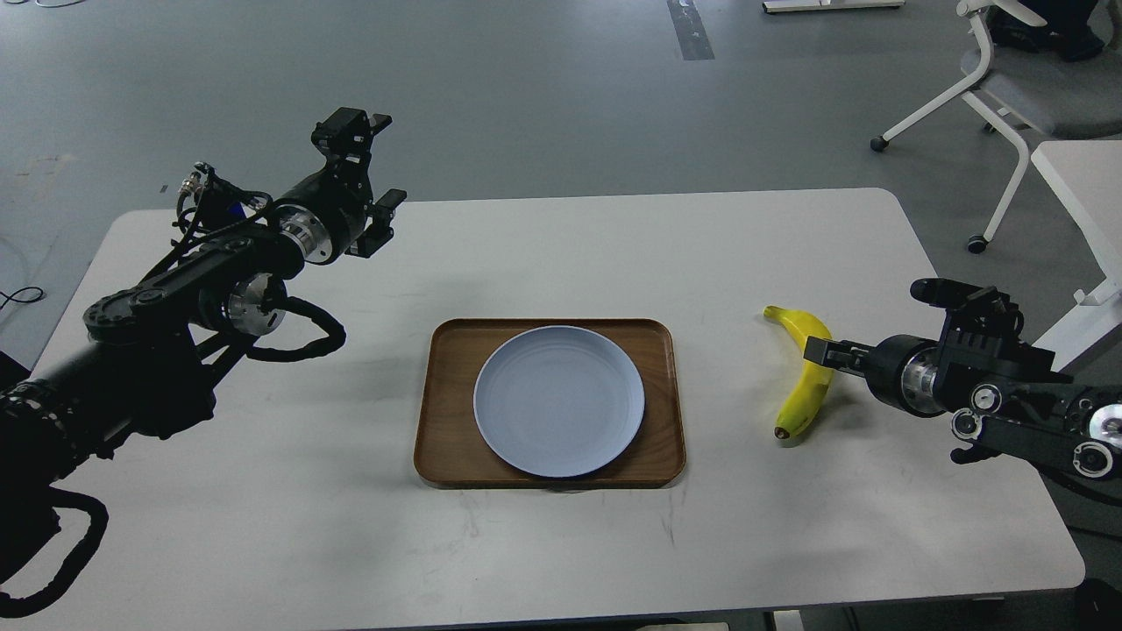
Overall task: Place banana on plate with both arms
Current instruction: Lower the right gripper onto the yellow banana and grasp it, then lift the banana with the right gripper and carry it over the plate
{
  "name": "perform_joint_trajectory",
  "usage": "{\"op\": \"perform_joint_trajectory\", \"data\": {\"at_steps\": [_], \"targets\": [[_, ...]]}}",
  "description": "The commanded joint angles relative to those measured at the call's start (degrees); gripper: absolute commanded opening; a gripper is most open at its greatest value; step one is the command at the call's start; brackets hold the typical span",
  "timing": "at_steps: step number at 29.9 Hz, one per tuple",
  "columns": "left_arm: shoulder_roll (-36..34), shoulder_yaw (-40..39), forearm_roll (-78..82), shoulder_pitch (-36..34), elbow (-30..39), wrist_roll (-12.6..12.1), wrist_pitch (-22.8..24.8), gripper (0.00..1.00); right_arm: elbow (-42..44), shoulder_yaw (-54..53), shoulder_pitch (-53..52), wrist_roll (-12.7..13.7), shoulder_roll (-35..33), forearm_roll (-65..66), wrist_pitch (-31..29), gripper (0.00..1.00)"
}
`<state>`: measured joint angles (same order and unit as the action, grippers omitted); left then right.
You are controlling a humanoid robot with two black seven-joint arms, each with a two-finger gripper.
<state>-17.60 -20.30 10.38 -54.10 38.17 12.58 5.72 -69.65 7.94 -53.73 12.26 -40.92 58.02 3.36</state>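
Note:
The yellow banana (796, 405) lies on the white table (263, 526), to the right of the tray, dark tip towards me. The pale blue-grey plate (559, 400) sits empty on the brown wooden tray (436, 394) at the table's middle. My right gripper (820, 351) comes in low from the right, and its tip covers the banana's middle. It is seen from the side, so its fingers cannot be told apart. My left gripper (386, 162) is open and empty, raised over the table's far left, well away from the plate.
A white office chair (1008, 79) stands on the grey floor beyond the far right corner. A second white table (1082, 171) is at the right edge. Bare tabletop lies in front of the tray.

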Motion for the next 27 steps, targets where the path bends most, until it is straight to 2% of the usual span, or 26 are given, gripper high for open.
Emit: {"op": "perform_joint_trajectory", "data": {"at_steps": [1, 3, 6, 13, 16, 21, 23, 25, 27], "targets": [[-0.07, 0.09, 0.0, 0.39, -0.02, 0.08, 0.0, 0.98, 0.39, 0.06, -0.58, 3.81, 1.11, -0.63, -2.39, 0.0], [-0.16, 0.0, 0.0, 0.57, -0.02, 0.08, 0.0, 0.98, 0.3, -0.03, -0.85, 5.05, 1.63, -0.8, -2.49, 0.0], [-0.16, 0.0, 0.0, 0.75, -0.02, 0.17, 0.0, 0.98, 0.3, 0.14, -1.46, 5.23, 2.42, -0.8, -2.49, 0.0], [-0.51, 0.09, 0.0, 0.84, -0.02, 0.17, 0.0, 0.98, -0.48, -0.47, -5.06, 4.53, 2.08, -1.59, -2.92, 0.0], [-0.77, 0.09, 0.0, 0.84, -0.02, 0.17, 0.0, 0.98, -4.87, 0.41, -9.54, 3.83, 1.11, -1.16, -3.01, 0.0], [-0.77, 0.09, 0.08, 0.84, -0.02, 0.17, 0.0, 0.98, -10.5, 5.49, -17.71, 0.84, -0.12, 0.68, -3.01, 0.0], [-0.77, 0.09, 0.08, 0.84, -0.02, 0.08, 0.0, 0.98, -12.69, 11.37, -23.5, -1.79, 0.31, 3.4, -2.92, 0.0], [-0.95, 0.09, 0.0, 0.84, -0.02, 0.08, 0.0, 0.98, -13.58, 13.93, -25.36, -3.55, 0.84, 5.08, -2.75, 0.0], [-1.12, 0.09, 0.0, 0.84, -0.02, 0.17, 0.0, 0.98, -13.93, 16.74, -26.77, -6.71, 3.03, 9.89, -2.05, 0.0]]}}
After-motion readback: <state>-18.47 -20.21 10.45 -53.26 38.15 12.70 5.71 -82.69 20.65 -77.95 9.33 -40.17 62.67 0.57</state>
